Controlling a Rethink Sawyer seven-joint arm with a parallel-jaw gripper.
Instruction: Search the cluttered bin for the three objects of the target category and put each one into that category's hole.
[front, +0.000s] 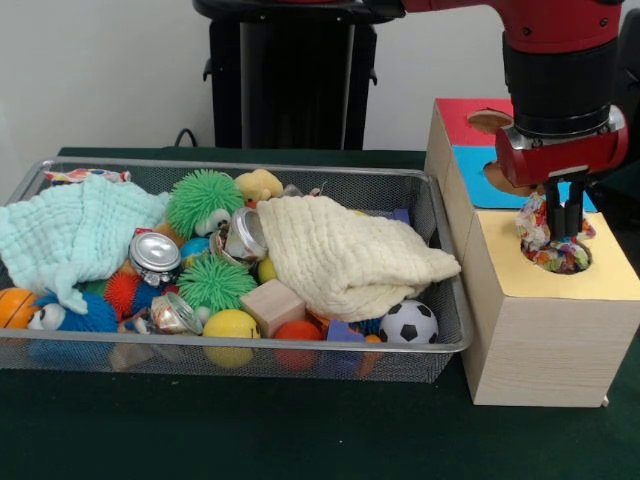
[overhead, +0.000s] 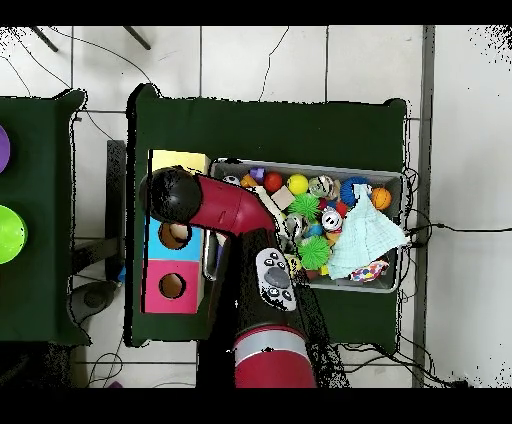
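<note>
Now fingers pinch crumpled multicoloured cloth.

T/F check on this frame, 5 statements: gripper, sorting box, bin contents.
1. The gripper is over the box's yellow section. True.
2. The gripper is empty. False: it is shut on a multicoloured cloth item that sits at the yellow section's hole.
3. A cream cloth lies on top of the toys in the wire bin. True.
4. The soccer ball is on the table outside the bin. False: it lies inside the bin, at the corner nearest the box.
5. The box's top is one colour. False: it shows red, blue and yellow sections.
</note>
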